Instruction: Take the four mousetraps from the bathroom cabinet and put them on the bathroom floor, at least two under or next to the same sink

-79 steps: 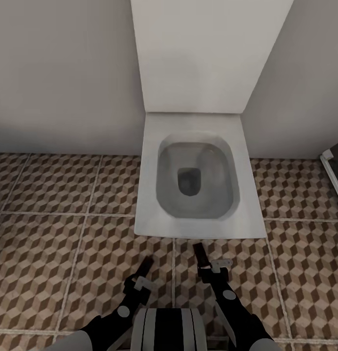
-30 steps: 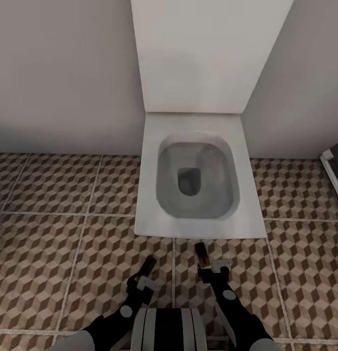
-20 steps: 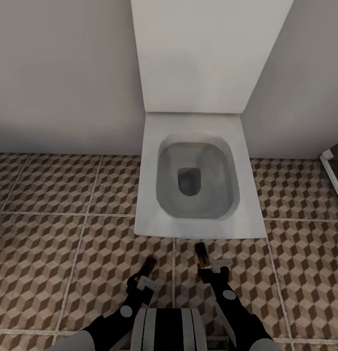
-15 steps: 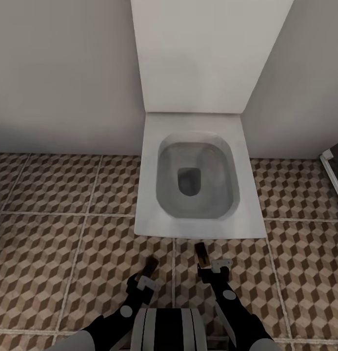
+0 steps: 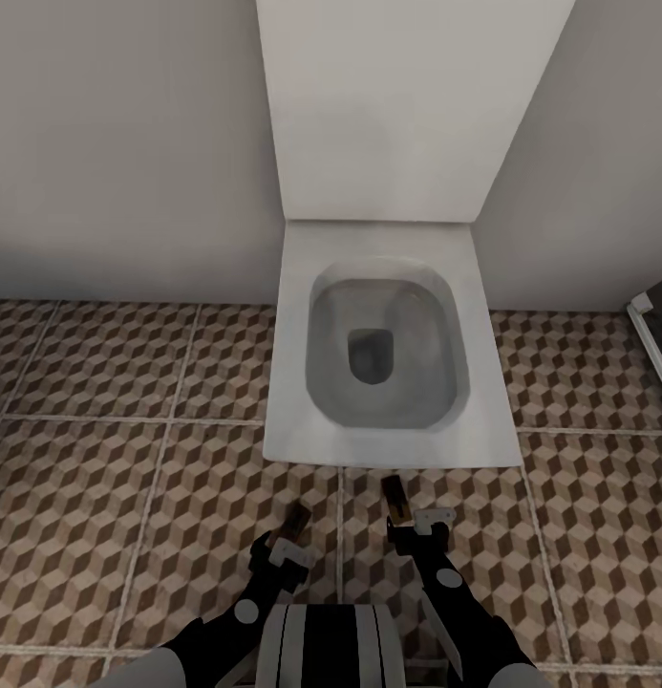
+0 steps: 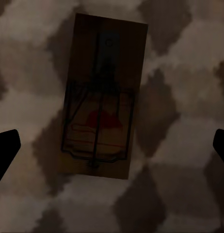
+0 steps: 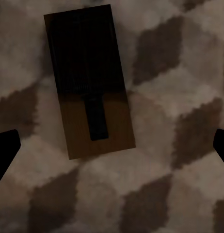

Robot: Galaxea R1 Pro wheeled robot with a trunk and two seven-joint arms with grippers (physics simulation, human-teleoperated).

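Two mousetraps lie flat on the cube-patterned floor (image 5: pixel 111 459), just in front of one white toilet (image 5: pixel 388 334). One trap (image 5: pixel 297 521) sits below the left pincer (image 5: pixel 290 537), the other trap (image 5: pixel 397 499) below the right pincer (image 5: pixel 407 521). Both pincers gape wide, holding nothing.

A home bathroom is shown. A square white toilet (image 5: pixel 373 349) with an open bowl is set against a pale boxed panel (image 5: pixel 407 105) at 12 o'clock, flanked by plain grey walls (image 5: pixel 120 143). The bathroom floor (image 5: pixel 111 459) is laid with large tiles printed in a brown, beige and white cube pattern, and a dark, white-edged frame (image 5: pixel 653 334) is seen at 3 o'clock.
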